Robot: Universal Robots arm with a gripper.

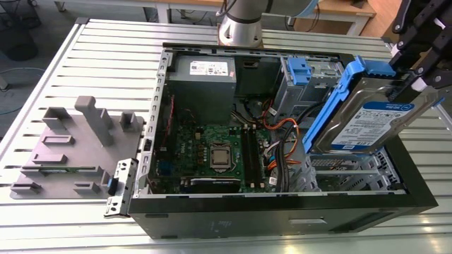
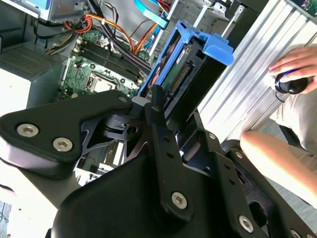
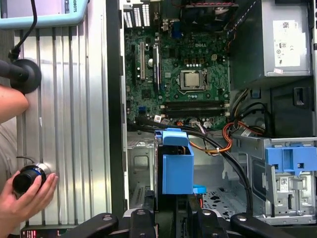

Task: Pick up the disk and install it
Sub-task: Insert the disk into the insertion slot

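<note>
Disk (image 1: 374, 119), flat silver metal slab with blue plastic rails, tilted, gripped by black pincer (image 1: 413, 79) over open case (image 1: 282, 217).

Lab: slotted aluminium bench (image 1: 106, 53), robot arm (image 1: 240, 24)

The claw (image 2: 171, 111) hides only a small part of the disk (image 2: 185, 74).

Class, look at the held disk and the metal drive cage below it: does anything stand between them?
Nothing visible does. The gripper holds the disk tilted above the metal drive cage, whose bay looks open. Black and orange cables run beside the cage, towards the motherboard, not across it as far as shown.
</note>
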